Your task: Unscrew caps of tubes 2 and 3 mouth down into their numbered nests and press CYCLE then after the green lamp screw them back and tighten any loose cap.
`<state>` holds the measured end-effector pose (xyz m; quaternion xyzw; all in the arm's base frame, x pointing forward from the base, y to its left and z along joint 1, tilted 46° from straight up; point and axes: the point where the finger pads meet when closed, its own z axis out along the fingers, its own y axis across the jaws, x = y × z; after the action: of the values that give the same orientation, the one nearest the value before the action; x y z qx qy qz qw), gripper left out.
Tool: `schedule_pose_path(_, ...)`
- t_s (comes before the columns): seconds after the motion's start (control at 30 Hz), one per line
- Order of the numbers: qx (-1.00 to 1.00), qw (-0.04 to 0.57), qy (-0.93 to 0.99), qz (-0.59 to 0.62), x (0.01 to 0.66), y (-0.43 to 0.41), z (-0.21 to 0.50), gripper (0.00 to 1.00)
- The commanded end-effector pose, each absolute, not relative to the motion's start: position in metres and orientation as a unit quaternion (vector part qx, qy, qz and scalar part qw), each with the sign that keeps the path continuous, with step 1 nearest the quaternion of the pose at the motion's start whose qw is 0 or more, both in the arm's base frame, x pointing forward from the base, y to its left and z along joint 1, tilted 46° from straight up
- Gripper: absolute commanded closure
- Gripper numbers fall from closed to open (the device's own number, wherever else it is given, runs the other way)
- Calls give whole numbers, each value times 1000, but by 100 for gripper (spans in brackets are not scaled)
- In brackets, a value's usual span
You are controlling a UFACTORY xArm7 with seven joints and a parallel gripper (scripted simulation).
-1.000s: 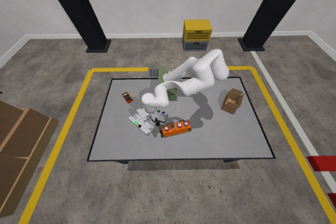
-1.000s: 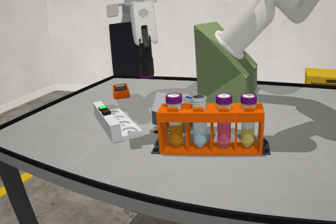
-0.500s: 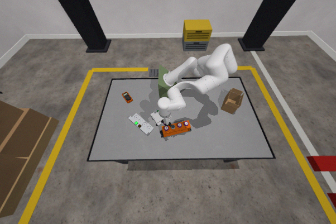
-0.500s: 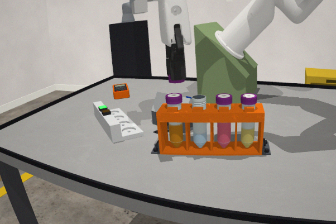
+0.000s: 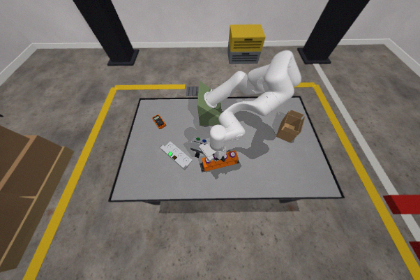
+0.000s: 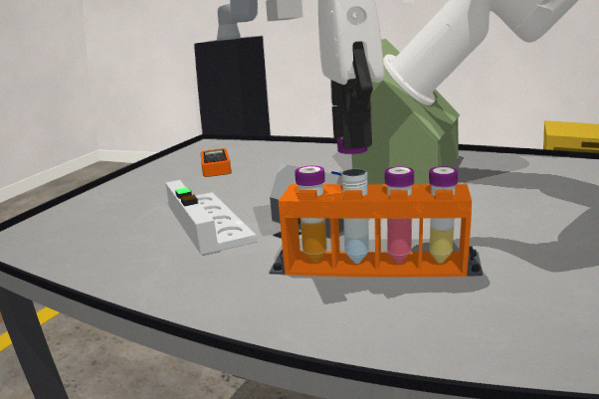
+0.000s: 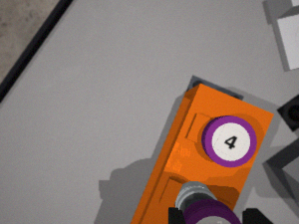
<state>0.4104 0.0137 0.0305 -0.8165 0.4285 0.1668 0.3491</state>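
Note:
The orange rack (image 6: 373, 208) (image 5: 223, 165) (image 7: 169, 173) holds the tubes. One tube (image 6: 355, 180) (image 7: 195, 193) with blue liquid stands open; the three other tubes carry purple caps. In the wrist view the cap beside the open tube (image 7: 229, 142) reads 4. My gripper (image 6: 354, 144) (image 7: 215, 218) is shut on a purple cap (image 6: 348, 149) (image 7: 209, 214) and holds it a little above the open tube, slightly off to one side. The white cap tray (image 6: 214, 228) (image 5: 176, 154) has its green lamp (image 6: 183, 192) (image 5: 170, 153) lit; its nests look empty.
The grey key housing (image 5: 200, 140) (image 6: 279, 193) sits behind the rack. An orange meter (image 5: 159, 121) (image 6: 215, 161), a green block (image 5: 206, 111) (image 6: 418, 138) and a cardboard box (image 5: 290, 126) also stand on the table.

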Motion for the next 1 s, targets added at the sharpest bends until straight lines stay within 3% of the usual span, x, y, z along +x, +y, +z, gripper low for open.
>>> schedule_pose_path(0.0,-817,349,429,164,412,14,30,100)
schedule_pose_path(0.97,-817,349,429,164,413,33,12,100)
